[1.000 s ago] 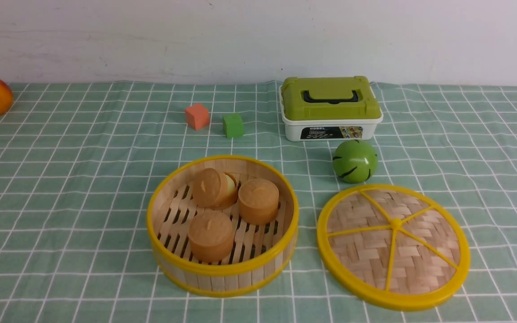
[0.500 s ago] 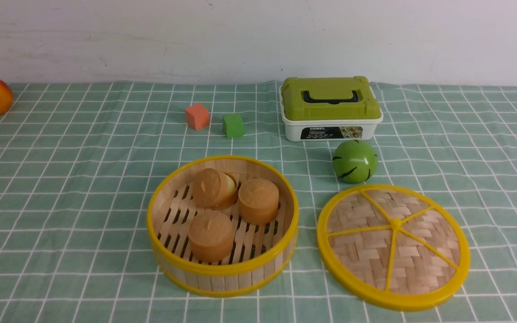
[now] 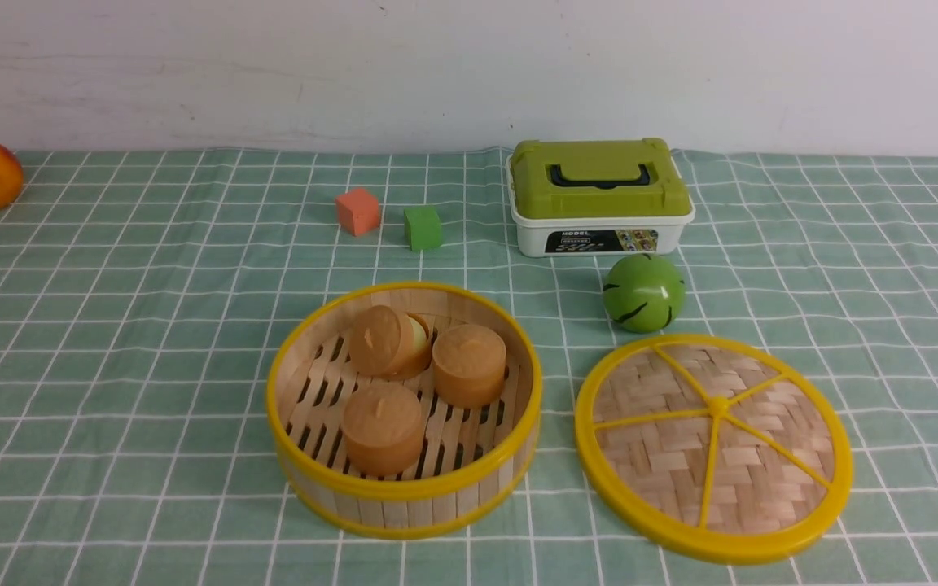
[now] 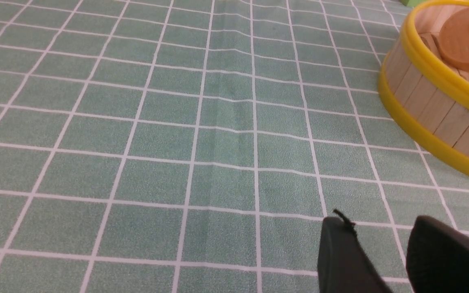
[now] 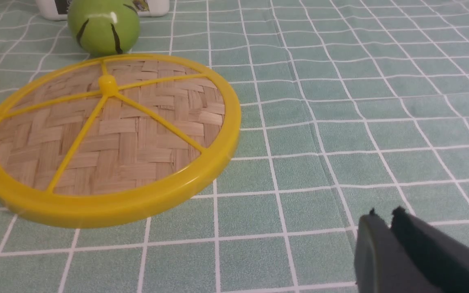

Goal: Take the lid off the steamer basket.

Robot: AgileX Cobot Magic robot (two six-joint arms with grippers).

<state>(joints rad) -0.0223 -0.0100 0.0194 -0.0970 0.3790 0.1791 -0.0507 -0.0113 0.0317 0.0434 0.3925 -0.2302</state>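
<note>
The green checked tablecloth carries the lid lying flat, off and just right of the open steamer basket — three brown buns sit inside. The left gripper hangs empty with a clear gap between its fingers; the right gripper — fingers nearly together — holds nothing.

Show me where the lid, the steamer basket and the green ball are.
lid (image 3: 717,404): front view, centre knob.
steamer basket (image 3: 404,488): front view, near top rim.
green ball (image 3: 644,291): front view, middle of its surface.
</note>
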